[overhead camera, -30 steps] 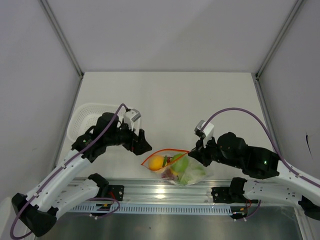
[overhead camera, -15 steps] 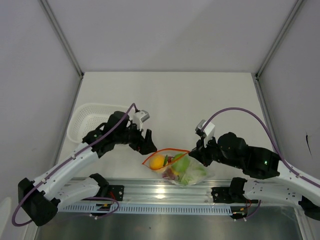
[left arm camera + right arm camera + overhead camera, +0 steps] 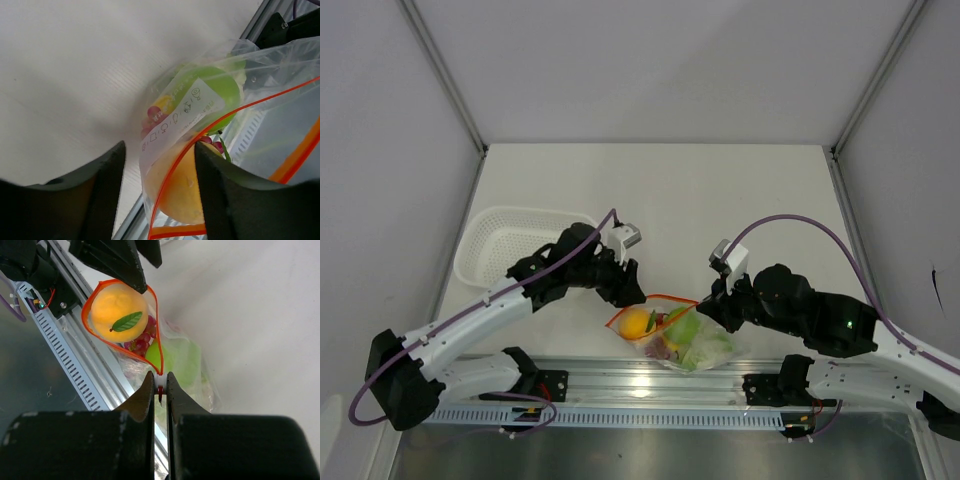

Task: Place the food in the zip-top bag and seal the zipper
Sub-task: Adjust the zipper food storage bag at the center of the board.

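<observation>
Since the food [image 3: 117, 312] lay inside the zip-top bag [image 3: 692, 345] at the counter's [image 3: 720, 200] near edge, sealing was in hand. The right hand [image 3: 160, 385] pinched one zipper [image 3: 159, 360] end; the left hand [image 3: 159, 170] stood apart astride the other. It likely needed to clamp there, then press along the strip.

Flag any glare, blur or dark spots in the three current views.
Top view: even soft light, sharp, one glare patch on the metal rail. Left wrist: the left gripper is a pair of dark, soft-edged shapes; the bag is sharper, with small highlights. Right wrist: the orange is crisp; the right gripper is nearly black, little detail.
</observation>
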Available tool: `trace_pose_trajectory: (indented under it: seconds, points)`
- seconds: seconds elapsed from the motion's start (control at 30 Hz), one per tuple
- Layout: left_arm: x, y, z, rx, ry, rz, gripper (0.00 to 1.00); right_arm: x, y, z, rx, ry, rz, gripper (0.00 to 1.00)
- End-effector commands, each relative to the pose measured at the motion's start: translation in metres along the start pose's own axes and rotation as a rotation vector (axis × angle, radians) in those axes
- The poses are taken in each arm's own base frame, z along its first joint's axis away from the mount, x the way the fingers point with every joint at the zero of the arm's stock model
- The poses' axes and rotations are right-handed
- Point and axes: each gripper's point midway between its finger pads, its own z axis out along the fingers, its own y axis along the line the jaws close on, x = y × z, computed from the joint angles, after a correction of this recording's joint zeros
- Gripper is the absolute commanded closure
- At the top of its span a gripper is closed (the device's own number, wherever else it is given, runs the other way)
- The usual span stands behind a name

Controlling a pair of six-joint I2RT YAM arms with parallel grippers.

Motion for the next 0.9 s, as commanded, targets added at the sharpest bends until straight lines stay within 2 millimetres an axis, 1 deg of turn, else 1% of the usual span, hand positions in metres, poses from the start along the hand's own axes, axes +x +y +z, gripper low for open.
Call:
trace_pose_trajectory:
  seconds: [0.0,0.07,0.1,0.17,0.2,0.27,0.3,0.33,0.37,0.43,0.47,0.5,0.53,0.57,0.6,0.63,0.67,0.7,0.73,0.77,0.8,0.87]
  points:
    - [-0.016,-0.010,0.004,0.038,-0.024,0.044,0.47,-0.015,0.002,-0.003,-0.006,-0.051,0.011,1.00]
    - [-0.011,-0.014,0.009,0.072,0.006,0.037,0.53,-0.018,0.002,-0.003,-0.003,-0.061,0.013,1.00]
    - [-0.010,-0.016,0.010,0.083,0.011,0.040,0.59,-0.018,0.001,-0.003,0.003,-0.061,0.014,1.00]
    - [-0.008,-0.019,0.012,0.105,0.022,0.042,0.63,-0.021,-0.001,-0.003,0.019,-0.072,0.023,1.00]
    - [-0.007,-0.021,0.012,0.115,0.026,0.044,0.68,-0.022,-0.003,-0.002,0.029,-0.073,0.028,1.00]
    - [-0.005,-0.023,0.012,0.131,0.042,0.044,0.75,-0.022,-0.010,-0.001,0.073,-0.079,0.045,1.00]
    - [-0.005,-0.024,0.011,0.135,0.046,0.053,0.83,-0.023,-0.013,-0.001,0.091,-0.081,0.053,1.00]
    - [-0.001,-0.024,0.010,0.135,0.067,0.050,0.90,-0.024,-0.021,0.000,0.142,-0.091,0.062,1.00]
    - [-0.002,-0.025,0.008,0.137,0.073,0.052,0.99,-0.024,-0.026,0.000,0.169,-0.093,0.071,1.00]
    - [-0.007,-0.026,0.004,0.123,0.076,0.061,0.99,-0.021,-0.034,0.004,0.220,-0.084,0.091,1.00]
    - [-0.009,-0.025,-0.003,0.102,0.089,0.056,0.99,-0.021,-0.041,0.004,0.264,-0.082,0.097,1.00]
    - [-0.022,-0.030,-0.010,0.099,0.063,0.079,1.00,-0.021,-0.043,0.005,0.280,-0.080,0.112,1.00]
    - [-0.026,-0.033,-0.015,0.094,0.065,0.082,1.00,-0.018,-0.045,0.007,0.295,-0.067,0.116,1.00]
    - [-0.035,-0.040,-0.027,0.093,0.065,0.087,0.99,-0.016,-0.049,0.010,0.314,-0.054,0.124,1.00]
    - [-0.055,-0.051,-0.039,0.105,0.023,0.108,0.99,-0.016,-0.051,0.011,0.330,-0.053,0.140,1.00]
    - [-0.062,-0.058,-0.046,0.119,0.014,0.107,0.99,-0.014,-0.053,0.012,0.340,-0.046,0.150,1.00]
    - [-0.079,-0.071,-0.058,0.142,-0.021,0.110,0.99,-0.013,-0.057,0.015,0.354,-0.039,0.163,1.00]
    - [-0.091,-0.087,-0.071,0.185,-0.039,0.115,0.99,-0.012,-0.057,0.016,0.354,-0.037,0.173,1.00]
    - [-0.095,-0.094,-0.074,0.206,-0.041,0.112,0.99,-0.013,-0.058,0.017,0.358,-0.040,0.191,1.00]
    - [-0.104,-0.103,-0.081,0.227,-0.064,0.120,1.00,-0.013,-0.059,0.017,0.361,-0.042,0.201,1.00]
    - [-0.106,-0.106,-0.081,0.235,-0.058,0.111,1.00,-0.014,-0.058,0.018,0.357,-0.044,0.209,1.00]
    - [-0.096,-0.097,-0.069,0.220,-0.010,0.088,1.00,-0.016,-0.056,0.019,0.348,-0.056,0.225,1.00]
